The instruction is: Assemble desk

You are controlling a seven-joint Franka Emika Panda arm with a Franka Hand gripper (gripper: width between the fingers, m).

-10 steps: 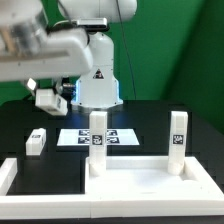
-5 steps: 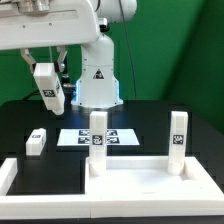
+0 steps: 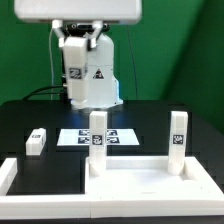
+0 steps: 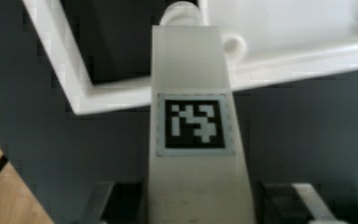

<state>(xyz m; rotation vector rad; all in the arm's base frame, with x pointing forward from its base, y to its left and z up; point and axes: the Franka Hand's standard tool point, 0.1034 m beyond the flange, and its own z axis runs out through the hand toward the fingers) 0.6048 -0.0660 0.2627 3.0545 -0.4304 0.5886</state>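
Since the earlier frame the gripper (image 3: 76,42) has swung from the exterior view's left to centre, and the held leg (image 3: 73,64) has gone from tilted to nearly upright; claw clenched on that leg; long axis vertical, tag facing the exterior camera; it hangs high above the tabletop (image 3: 140,185) and its two standing legs (image 3: 97,138).

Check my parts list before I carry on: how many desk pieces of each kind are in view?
Tabletop: 1
Legs: 4 (centre upright leg, outer upright leg on the exterior view's right, loose leg on the exterior view's left, held leg in the jaws)
Total: 5
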